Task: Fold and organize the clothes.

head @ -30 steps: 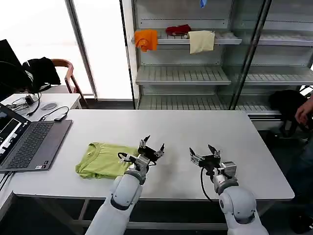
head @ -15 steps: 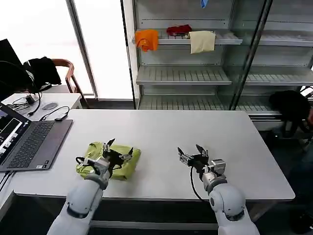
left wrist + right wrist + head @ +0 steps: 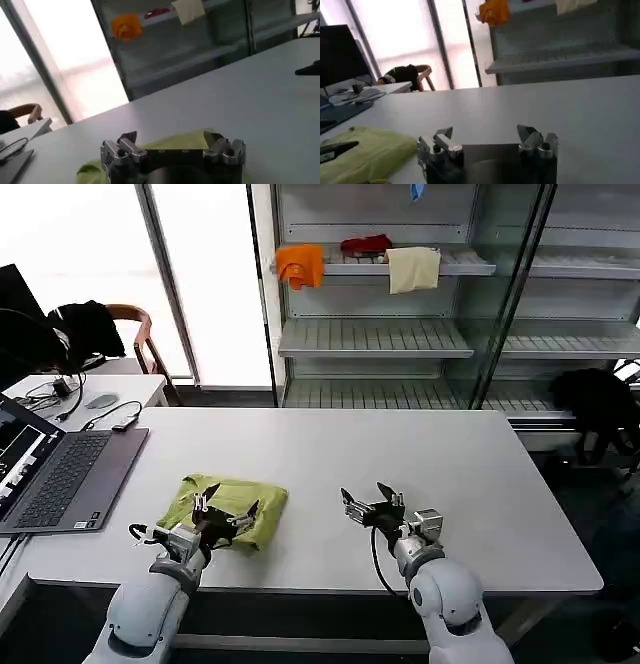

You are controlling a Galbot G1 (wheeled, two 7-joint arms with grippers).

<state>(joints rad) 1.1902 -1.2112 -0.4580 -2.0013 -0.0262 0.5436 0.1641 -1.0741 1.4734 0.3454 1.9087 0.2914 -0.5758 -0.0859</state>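
Note:
The clothes, a lime yellow-green T-shirt (image 3: 232, 497), lie folded into a small bundle on the white table (image 3: 330, 454), near its front left. My left gripper (image 3: 224, 511) is open at the shirt's near edge, low over the fabric, holding nothing. The left wrist view shows the shirt (image 3: 170, 141) just beyond the spread fingers of that gripper (image 3: 172, 142). My right gripper (image 3: 367, 501) is open over bare table to the shirt's right, empty. In the right wrist view the shirt (image 3: 365, 150) lies off to the side of the right gripper (image 3: 485, 136).
An open laptop (image 3: 60, 474) sits at the table's left edge. Behind the table stands a shelf unit (image 3: 400, 334) with orange (image 3: 300, 264), red (image 3: 364, 245) and cream (image 3: 412, 268) cloths. A chair with black garments (image 3: 85, 329) stands at the far left.
My left arm swung leftward from the shirt's right side to its near edge. My right gripper shifted left along the front of the table. The shirt stays folded.

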